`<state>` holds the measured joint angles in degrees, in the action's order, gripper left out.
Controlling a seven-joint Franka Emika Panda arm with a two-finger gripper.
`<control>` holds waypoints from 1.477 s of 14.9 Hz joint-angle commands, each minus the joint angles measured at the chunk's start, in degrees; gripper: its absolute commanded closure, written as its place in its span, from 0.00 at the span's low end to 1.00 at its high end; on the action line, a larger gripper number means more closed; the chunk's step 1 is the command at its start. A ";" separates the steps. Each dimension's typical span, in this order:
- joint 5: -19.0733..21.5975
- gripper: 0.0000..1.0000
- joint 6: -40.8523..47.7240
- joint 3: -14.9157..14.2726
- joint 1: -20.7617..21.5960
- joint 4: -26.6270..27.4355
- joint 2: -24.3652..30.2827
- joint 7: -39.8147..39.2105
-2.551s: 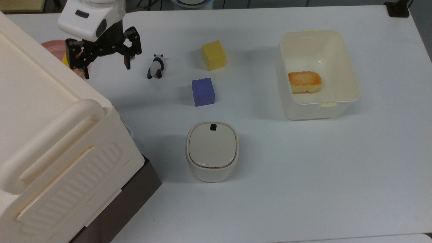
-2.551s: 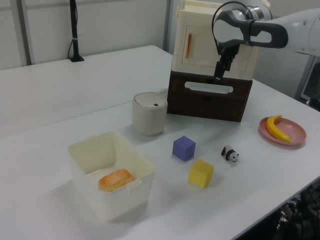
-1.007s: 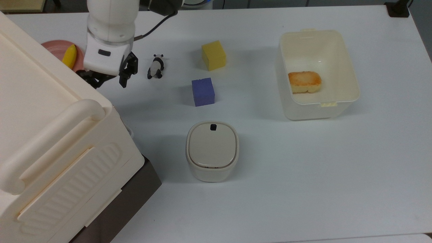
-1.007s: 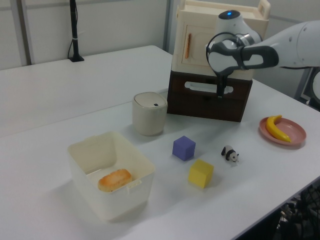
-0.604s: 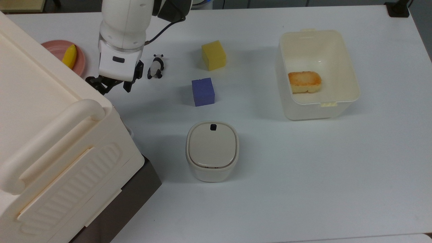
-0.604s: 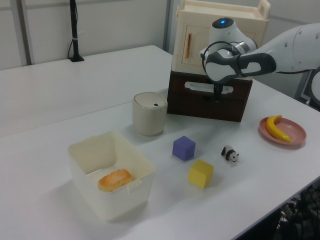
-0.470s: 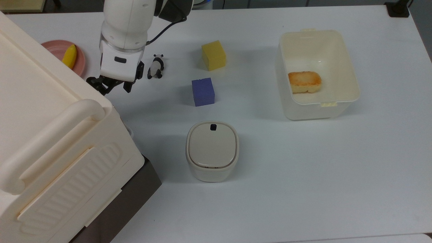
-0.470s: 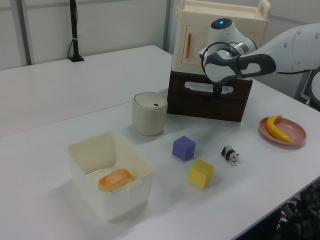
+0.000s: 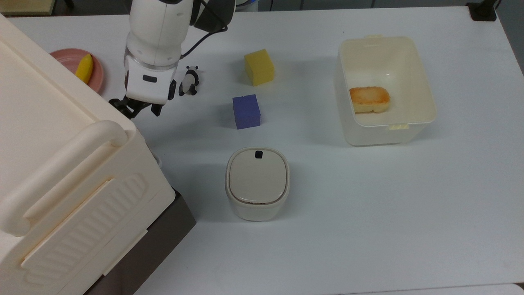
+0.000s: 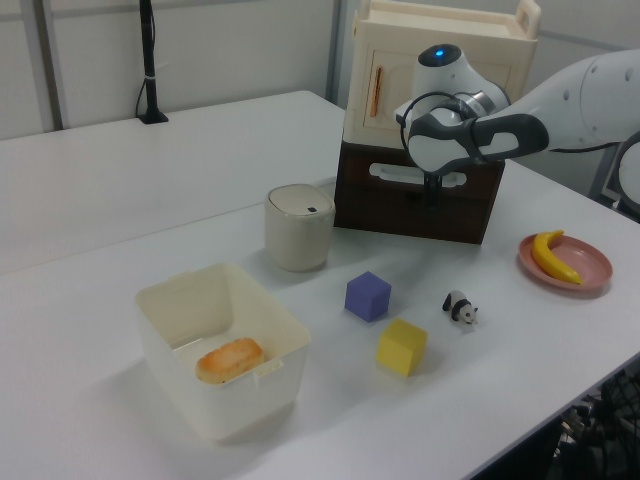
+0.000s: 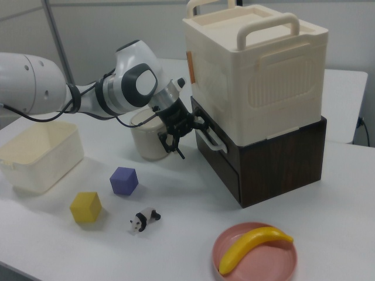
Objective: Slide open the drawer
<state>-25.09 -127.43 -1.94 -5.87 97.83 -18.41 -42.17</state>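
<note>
The drawer (image 11: 220,155) sits right of centre in the right view, under the cream cabinet (image 11: 258,70). My gripper (image 11: 186,130) is at its white loop handle (image 11: 210,139), fingers spread apart around it. The purple cube (image 11: 123,180) and panda (image 11: 142,220) lie lower left.

Two foam cubes: one yellow cube (image 9: 259,67), one purple cube (image 9: 246,111); one panda figurine (image 9: 189,80).

We see a dark-brown wood-grain drawer (image 11: 258,170) under a cream cabinet (image 11: 258,76), a yellow cube (image 9: 259,67), a blue cube (image 9: 246,111), a black-and-white panda (image 9: 189,80), and a yellow banana (image 11: 252,247) on a pink plate (image 11: 281,263).
</note>
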 commanded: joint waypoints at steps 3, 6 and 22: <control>-1.28 0.00 -2.04 0.00 -0.29 1.23 0.04 -0.45; -1.19 0.00 -2.04 0.00 -0.11 1.32 -0.13 -0.10; -1.10 0.00 -1.07 0.53 1.47 3.34 0.48 2.01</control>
<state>-25.20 -127.73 -1.64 -5.67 98.30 -19.20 -42.09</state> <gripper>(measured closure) 0.000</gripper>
